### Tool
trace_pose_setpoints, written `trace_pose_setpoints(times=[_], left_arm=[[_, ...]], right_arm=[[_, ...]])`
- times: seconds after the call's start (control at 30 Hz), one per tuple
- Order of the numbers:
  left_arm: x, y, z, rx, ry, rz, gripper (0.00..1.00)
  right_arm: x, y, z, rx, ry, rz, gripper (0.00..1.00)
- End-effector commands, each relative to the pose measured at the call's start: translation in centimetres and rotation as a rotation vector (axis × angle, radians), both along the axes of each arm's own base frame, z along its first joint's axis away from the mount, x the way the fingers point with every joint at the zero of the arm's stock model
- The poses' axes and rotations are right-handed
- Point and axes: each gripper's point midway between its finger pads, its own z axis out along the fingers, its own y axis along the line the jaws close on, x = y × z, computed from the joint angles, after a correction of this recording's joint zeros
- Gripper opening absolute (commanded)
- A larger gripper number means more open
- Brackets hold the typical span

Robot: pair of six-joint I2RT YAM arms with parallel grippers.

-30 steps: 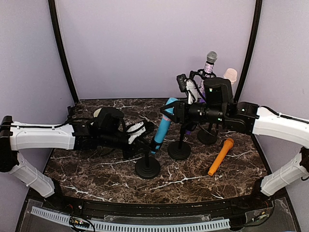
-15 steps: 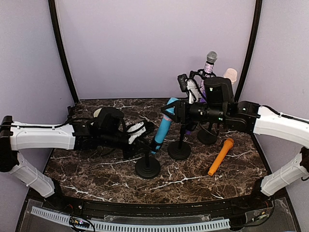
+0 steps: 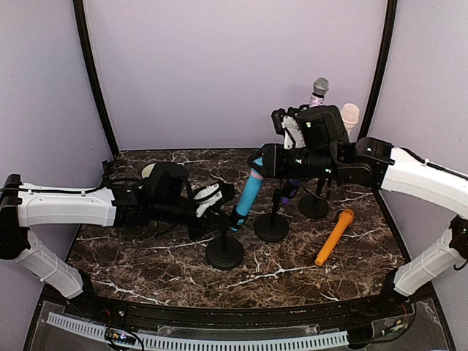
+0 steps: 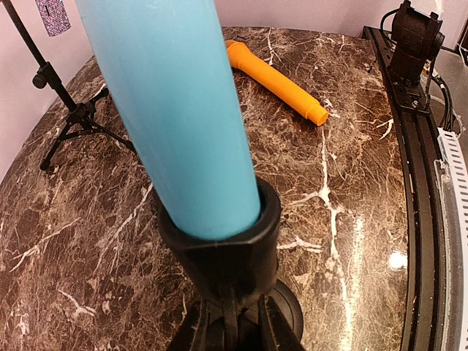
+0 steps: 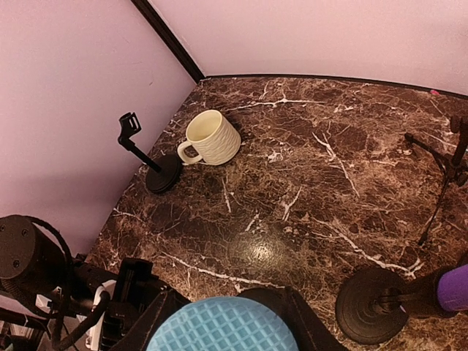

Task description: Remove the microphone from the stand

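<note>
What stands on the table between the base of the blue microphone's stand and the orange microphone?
A second stand's round base, carrying a purple microphone, sits there, slightly behind the straight line. The top view shows it.

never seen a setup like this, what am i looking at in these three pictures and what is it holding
Two robot arms with two-finger grippers work on a marble table. The wide picture looks down from above; the other two come from wrist cameras. The left gripper is shut on a stand whose clip holds a blue mic. The right gripper grips that mic's head. An orange mic and a cup sit on the table too.
</note>
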Motion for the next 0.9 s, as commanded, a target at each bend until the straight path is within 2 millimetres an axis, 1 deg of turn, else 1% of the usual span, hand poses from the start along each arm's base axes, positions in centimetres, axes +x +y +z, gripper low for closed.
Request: trace_pose_setpoints(times=[0.0, 0.13, 0.27, 0.4, 0.6, 0.87], left_arm=[[-0.2, 1.0, -2.9, 0.126, -0.031, -0.030, 0.00], [-0.3, 0.9, -3.0, 0.130, -0.029, -0.031, 0.00], [-0.3, 0.9, -3.2, 0.133, -0.026, -0.032, 0.00], [-0.3, 0.9, -3.2, 0.134, -0.025, -0.032, 0.00], [-0.2, 0.9, -3.4, 0.141, -0.024, -0.030, 0.00], [-0.3, 0.9, -3.7, 0.147, -0.021, -0.031, 0.00]], right_arm=[[0.8, 0.1, 6.9, 0.222, -0.058, -0.061, 0.26], [0.3, 0.4, 7.5, 0.236, -0.094, -0.013, 0.26], [-1.2, 0.9, 8.8, 0.268, -0.161, 0.093, 0.27], [-2.3, 1.4, 9.3, 0.275, -0.194, 0.169, 0.27], [-4.3, 1.9, 10.7, 0.337, -0.240, 0.284, 0.27], [-4.9, 1.6, 11.1, 0.326, -0.255, 0.311, 0.27]])
